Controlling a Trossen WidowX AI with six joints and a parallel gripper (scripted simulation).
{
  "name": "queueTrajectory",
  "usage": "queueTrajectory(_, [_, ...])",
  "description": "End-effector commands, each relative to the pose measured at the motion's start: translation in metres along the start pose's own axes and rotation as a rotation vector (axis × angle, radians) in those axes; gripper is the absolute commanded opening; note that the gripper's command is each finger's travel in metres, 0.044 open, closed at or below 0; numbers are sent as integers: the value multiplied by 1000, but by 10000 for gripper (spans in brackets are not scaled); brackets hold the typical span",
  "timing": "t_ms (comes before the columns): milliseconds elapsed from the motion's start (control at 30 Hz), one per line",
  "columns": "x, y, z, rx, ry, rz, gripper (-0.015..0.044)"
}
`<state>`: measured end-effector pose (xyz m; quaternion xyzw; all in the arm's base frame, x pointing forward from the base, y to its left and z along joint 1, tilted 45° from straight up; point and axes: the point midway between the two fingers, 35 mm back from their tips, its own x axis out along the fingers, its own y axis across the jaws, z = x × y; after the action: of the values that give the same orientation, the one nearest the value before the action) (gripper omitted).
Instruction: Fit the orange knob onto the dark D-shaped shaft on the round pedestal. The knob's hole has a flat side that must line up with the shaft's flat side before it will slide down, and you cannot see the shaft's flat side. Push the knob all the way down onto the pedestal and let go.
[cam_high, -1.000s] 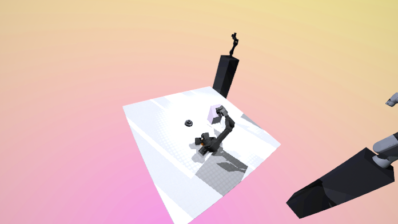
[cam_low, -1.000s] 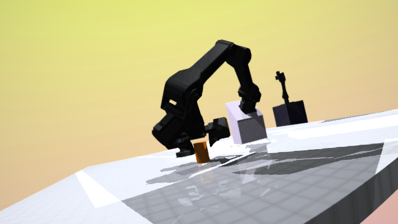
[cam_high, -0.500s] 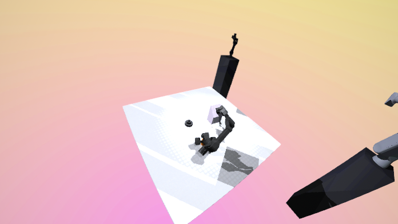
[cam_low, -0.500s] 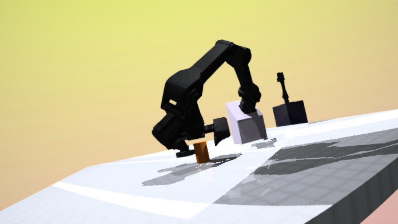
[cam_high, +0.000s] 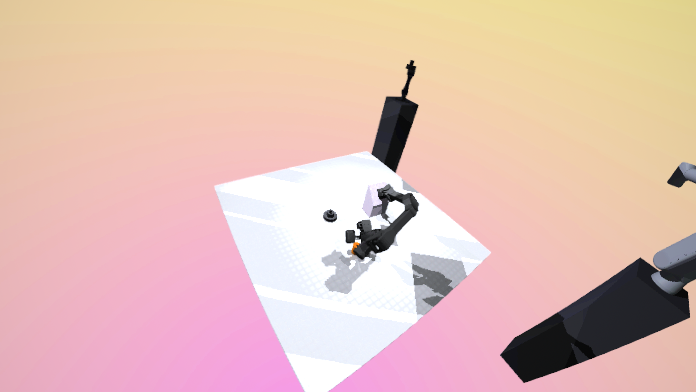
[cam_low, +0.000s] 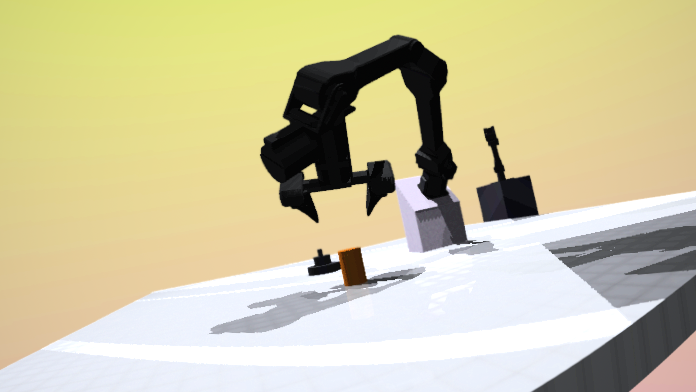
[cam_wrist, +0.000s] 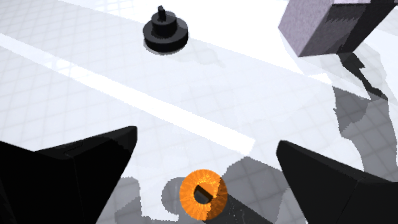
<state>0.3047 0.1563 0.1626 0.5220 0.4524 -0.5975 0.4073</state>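
Note:
The orange knob (cam_high: 355, 248) (cam_low: 353, 267) (cam_wrist: 216, 201) stands upright on the table, hole facing up; in the wrist view it is at the bottom, a little below the line between the fingertips. The dark round pedestal (cam_high: 330, 216) (cam_low: 323, 269) (cam_wrist: 166, 38) stands apart from the knob, at the top of the wrist view, with its thin shaft (cam_low: 320, 253) (cam_wrist: 161, 12) pointing up and bare. My gripper (cam_low: 343, 219) (cam_wrist: 207, 134) is wide open and empty, above the knob and not touching it. In the top view the arm hides part of the knob.
A pale lilac block (cam_high: 372, 200) (cam_low: 434, 227) (cam_wrist: 312, 25) under my arm's base stands on the white table (cam_high: 280, 310) (cam_low: 200, 357). Beyond the table's edge are a dark pillar (cam_high: 392, 130) (cam_low: 507, 200) bearing a small arm, and a larger dark pillar (cam_high: 615, 310) with a grey arm.

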Motion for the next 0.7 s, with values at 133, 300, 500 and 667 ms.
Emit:
queueTrajectory(133, [3,-2,6,10,106,-41,440])
queueTrajectory(300, [-2,2,7,52,529,-105,440])
queueTrajectory(500, [-15,3,13,44,818,-97,440])
queueTrajectory(667, [-15,3,13,44,818,-97,440])
